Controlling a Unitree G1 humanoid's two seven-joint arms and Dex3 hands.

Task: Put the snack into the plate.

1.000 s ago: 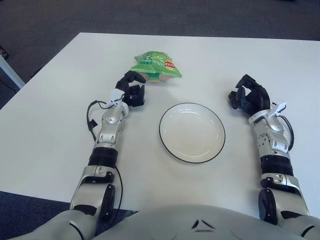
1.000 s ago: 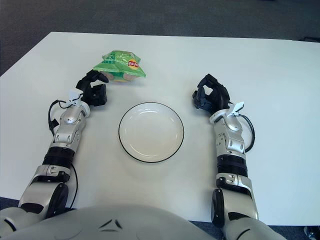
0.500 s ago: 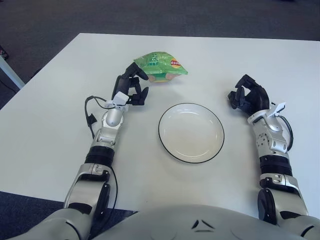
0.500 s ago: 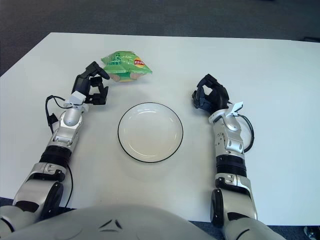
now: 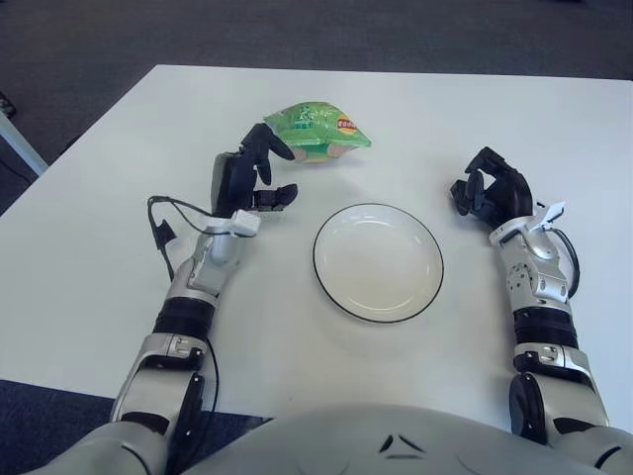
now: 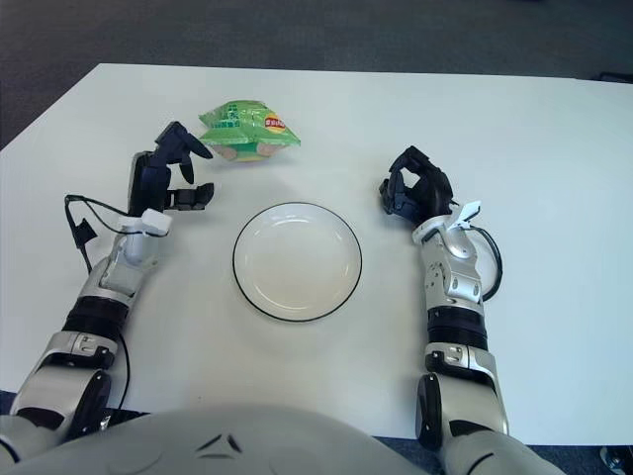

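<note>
the snack (image 5: 318, 131) lies on the white desk (image 5: 89, 247) beyond the plate (image 5: 378, 262), toward its left and apart from its rim. the left hand (image 5: 252, 178) hangs just beside the snack, fingers spread and holding nothing, while the right hand (image 5: 492, 193) rests curled and empty right of the plate, bare desk between them.

snack (image 5: 318, 130) behind plate (image 5: 428, 289) — leftward

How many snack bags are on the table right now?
1. The green snack bag lies on the far side of the table, beyond the plate, just ahead of the open left robot hand. None appear hidden.
</note>
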